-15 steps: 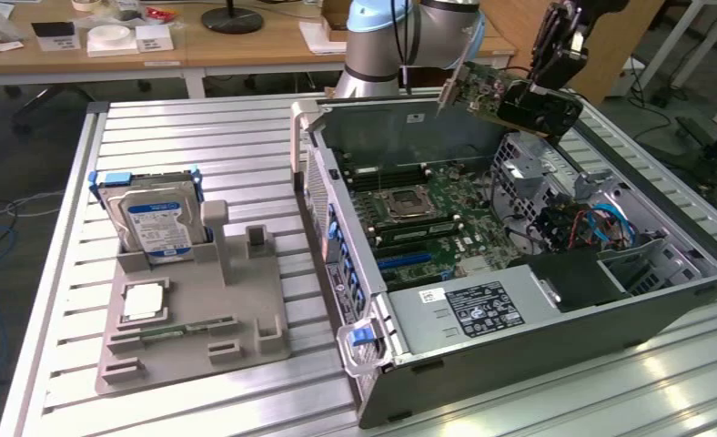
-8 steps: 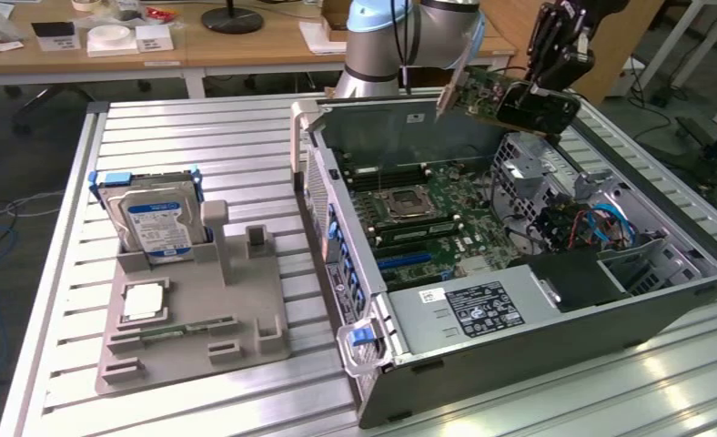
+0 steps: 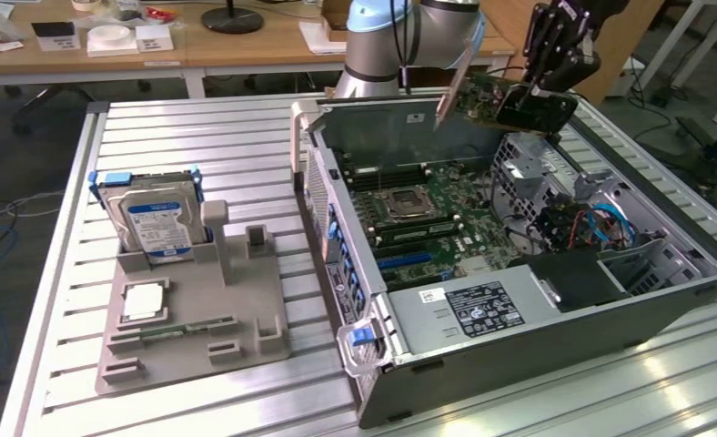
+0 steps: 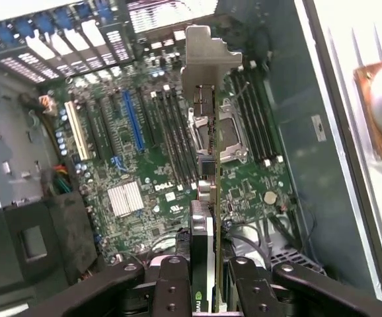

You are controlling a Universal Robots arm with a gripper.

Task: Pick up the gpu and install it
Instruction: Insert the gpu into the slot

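Claw (image 3: 543, 84) status, exterior view: closed on the gpu (image 3: 486, 98), which hangs tilted in the air above the far end of the open computer case (image 3: 540, 350), clear of everything below. The case lies on its side on the ribbed metal tabletop (image 3: 201, 146), open side up. Inside, the motherboard (image 3: 426, 228) covers the floor, with the processor socket (image 3: 405, 205) near its middle. A drive cage (image 3: 531, 168) and a bundle of red and blue cables (image 3: 591, 223) stand below the card, toward the exterior view's right. The power supply (image 3: 480, 305) fills the near corner. Well apart, at the exterior view's left, a grey fixture (image 3: 231, 309) carries an upright hard drive (image 3: 152, 223) and a flat memory stick (image 3: 170, 333).

Wrist view: the gpu (image 4: 215, 198) is seen edge-on, clamped between the two black fingers (image 4: 171, 284) of the claw (image 4: 211, 294). Its silver bracket (image 4: 204, 59) is at the end away from the claw. Beneath, apart from the card, lies the motherboard (image 4: 145, 191), with a blue slot (image 4: 133, 119), a row of memory slots (image 4: 174, 132) and a finned heat sink (image 4: 125, 198). The card's edge lines up over the processor socket (image 4: 227, 135), to one side of the blue slot.
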